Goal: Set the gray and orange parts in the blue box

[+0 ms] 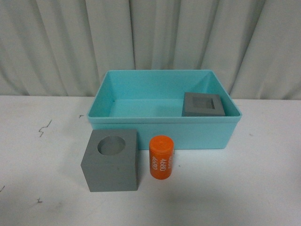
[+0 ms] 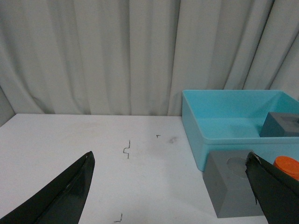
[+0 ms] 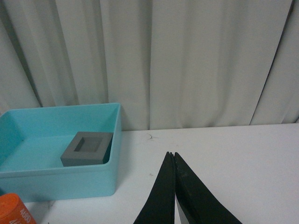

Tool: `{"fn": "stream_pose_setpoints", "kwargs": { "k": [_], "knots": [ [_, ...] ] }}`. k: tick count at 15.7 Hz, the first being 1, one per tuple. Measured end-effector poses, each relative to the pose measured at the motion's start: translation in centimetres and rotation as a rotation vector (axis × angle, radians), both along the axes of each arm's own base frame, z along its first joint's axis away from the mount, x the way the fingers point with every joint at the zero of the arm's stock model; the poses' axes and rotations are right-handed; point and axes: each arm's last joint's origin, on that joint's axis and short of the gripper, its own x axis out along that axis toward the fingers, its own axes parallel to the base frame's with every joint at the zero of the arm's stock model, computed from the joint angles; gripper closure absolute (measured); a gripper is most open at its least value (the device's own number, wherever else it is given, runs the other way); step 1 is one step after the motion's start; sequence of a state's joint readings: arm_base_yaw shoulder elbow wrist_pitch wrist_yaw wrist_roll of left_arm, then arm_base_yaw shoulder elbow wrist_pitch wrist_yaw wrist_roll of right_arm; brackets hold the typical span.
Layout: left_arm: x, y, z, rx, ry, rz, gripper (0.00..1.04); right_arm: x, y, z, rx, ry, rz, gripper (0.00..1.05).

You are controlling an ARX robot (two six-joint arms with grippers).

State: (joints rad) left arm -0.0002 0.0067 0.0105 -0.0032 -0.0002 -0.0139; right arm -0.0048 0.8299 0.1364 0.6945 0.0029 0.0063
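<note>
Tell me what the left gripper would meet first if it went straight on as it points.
Probably only bare table, then the curtain. The open left gripper frames no part; the round-recess gray cube sits beside one finger and might be clipped. Depth is unclear.

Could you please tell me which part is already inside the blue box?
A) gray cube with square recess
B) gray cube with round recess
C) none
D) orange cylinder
A: the square-recess cube sits inside the blue box, while the round-recess cube and orange cylinder stand on the table before it.
</note>
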Motion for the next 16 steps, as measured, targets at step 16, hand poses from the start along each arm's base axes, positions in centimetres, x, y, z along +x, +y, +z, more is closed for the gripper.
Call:
{"fn": "stream_pose_setpoints", "kwargs": {
  "k": [16],
  "knots": [
    [0.0, 0.0, 0.0, 0.0, 0.0, 0.0, 0.07, -4.9, 0.0, -1.8, 0.0, -0.011, 0.0, 1.03]
  ]
}}
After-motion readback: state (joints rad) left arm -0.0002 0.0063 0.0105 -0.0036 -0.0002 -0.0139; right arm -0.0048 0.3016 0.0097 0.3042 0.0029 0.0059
